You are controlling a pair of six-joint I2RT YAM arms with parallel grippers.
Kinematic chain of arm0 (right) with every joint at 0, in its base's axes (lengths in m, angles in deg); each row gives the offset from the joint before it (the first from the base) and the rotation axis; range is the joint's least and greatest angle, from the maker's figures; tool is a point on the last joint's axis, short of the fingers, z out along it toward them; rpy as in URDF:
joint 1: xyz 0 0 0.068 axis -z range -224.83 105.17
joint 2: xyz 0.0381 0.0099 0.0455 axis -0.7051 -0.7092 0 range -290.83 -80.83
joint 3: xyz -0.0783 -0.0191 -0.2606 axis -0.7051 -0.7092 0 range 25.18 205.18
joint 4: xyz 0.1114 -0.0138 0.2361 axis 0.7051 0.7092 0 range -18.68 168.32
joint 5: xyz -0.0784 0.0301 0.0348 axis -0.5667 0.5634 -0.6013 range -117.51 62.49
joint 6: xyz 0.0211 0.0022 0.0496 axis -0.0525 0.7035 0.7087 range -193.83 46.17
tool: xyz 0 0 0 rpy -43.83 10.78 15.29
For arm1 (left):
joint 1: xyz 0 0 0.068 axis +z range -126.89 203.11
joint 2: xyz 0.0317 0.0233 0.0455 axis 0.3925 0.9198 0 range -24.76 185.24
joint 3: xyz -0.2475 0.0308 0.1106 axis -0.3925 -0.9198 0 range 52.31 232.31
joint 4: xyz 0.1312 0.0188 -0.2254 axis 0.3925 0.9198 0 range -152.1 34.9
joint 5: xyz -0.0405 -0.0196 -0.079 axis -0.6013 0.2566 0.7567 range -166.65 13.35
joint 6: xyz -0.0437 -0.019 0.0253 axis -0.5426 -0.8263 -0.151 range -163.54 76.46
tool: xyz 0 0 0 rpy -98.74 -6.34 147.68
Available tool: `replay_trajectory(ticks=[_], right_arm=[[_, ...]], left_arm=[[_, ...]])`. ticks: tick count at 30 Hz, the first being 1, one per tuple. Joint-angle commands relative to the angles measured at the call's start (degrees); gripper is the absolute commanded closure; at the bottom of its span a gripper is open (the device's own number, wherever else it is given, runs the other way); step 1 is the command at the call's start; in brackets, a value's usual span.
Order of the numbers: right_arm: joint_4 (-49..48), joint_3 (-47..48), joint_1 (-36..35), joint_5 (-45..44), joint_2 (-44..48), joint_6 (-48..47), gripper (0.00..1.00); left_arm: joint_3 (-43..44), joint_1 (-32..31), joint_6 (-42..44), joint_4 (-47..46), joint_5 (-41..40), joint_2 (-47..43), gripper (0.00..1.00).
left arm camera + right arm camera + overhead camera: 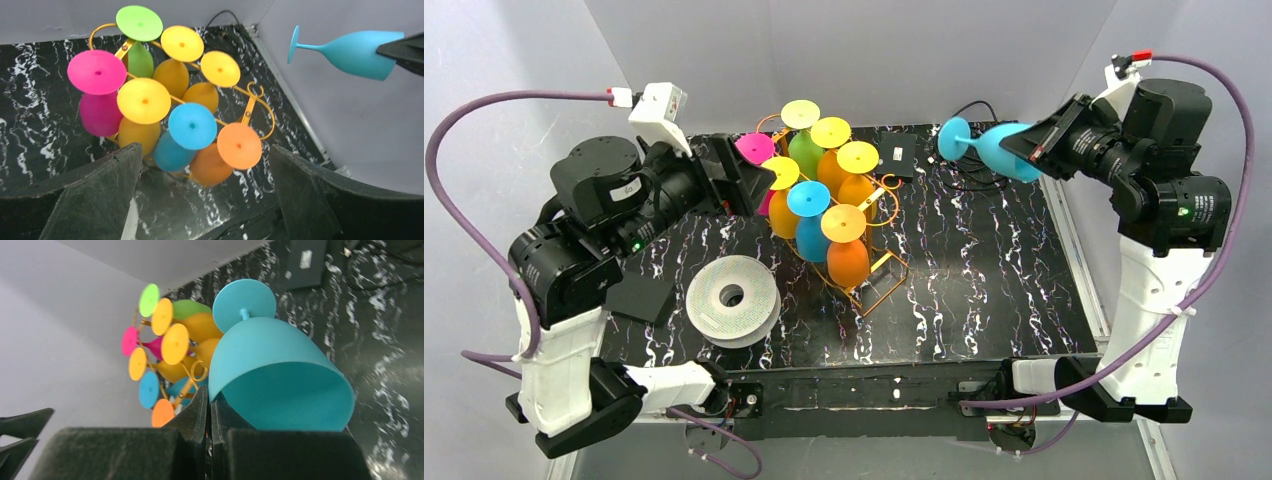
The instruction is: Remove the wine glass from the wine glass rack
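Observation:
A teal wine glass (pixel 996 147) hangs in the air on its side at the back right, well clear of the wine glass rack (pixel 886 268). My right gripper (pixel 1031 148) is shut on its rim, foot pointing left. The right wrist view shows the rim (pixel 280 370) pinched between the closed fingers of that gripper (pixel 209 401). The gold wire rack (pixel 250 107) carries several coloured glasses upside down: pink, green, yellow, blue, orange. My left gripper (pixel 749 178) stands open at the rack's left side, next to the pink glass (pixel 755 148), with nothing between its fingers (pixel 115 185).
A round white spool (pixel 733 300) lies on the black marbled table (pixel 984 290) left of centre, in front of the rack. A small black box (pixel 897 158) and dark cables (pixel 972 172) sit at the back. Grey walls enclose the back and sides.

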Motion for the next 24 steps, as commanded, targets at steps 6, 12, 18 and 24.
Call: replay_trajectory(ticks=[6,12,18,24], right_arm=[[17.5,-2.9,-0.6,-11.0,-2.9,-11.3,0.99],[18.6,-9.2,-1.7,-19.0,-5.2,-13.6,0.99],[18.5,-12.5,-3.6,-25.7,-8.1,-13.6,0.99],[13.1,-19.4,-3.7,-27.7,-8.5,-12.9,0.99]], left_arm=[[-0.7,0.3,8.8,9.0,3.3,-2.6,0.02],[-4.5,0.3,10.8,11.1,3.7,-4.7,0.02],[-4.5,0.4,12.9,12.8,4.2,-4.1,0.02],[-2.4,0.3,13.9,14.4,5.5,-2.2,0.02]])
